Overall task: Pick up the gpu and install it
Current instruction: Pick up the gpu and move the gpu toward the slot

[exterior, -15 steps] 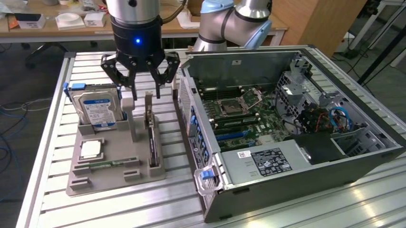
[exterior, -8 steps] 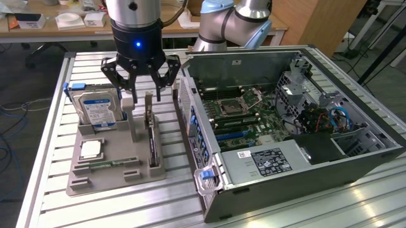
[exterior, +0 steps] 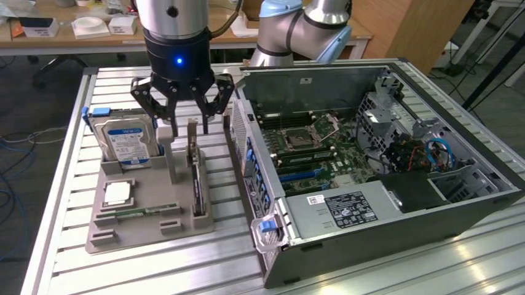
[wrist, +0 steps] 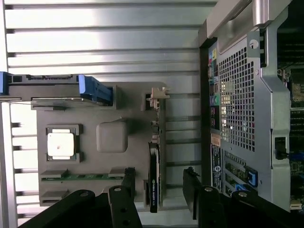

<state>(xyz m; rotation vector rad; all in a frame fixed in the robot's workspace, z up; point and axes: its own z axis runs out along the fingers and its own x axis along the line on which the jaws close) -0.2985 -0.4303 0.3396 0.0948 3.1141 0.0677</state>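
Slatted table [exterior: 131,264], splayed gripper [exterior: 184,120] above gpu [exterior: 197,184]

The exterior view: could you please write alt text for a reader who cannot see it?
The arm's open gripper hangs over the top of the gpu, which stands on edge in a grey tray beside a hard drive. To the exterior view's right, an open computer case lies on the slatted metal table.

grey tray [exterior: 139,232] on the bench [exterior: 123,273]: upright hard drive [exterior: 123,142], cpu chip [exterior: 119,193], green memory stick [exterior: 139,212]; open computer case [exterior: 345,83] just beside it.
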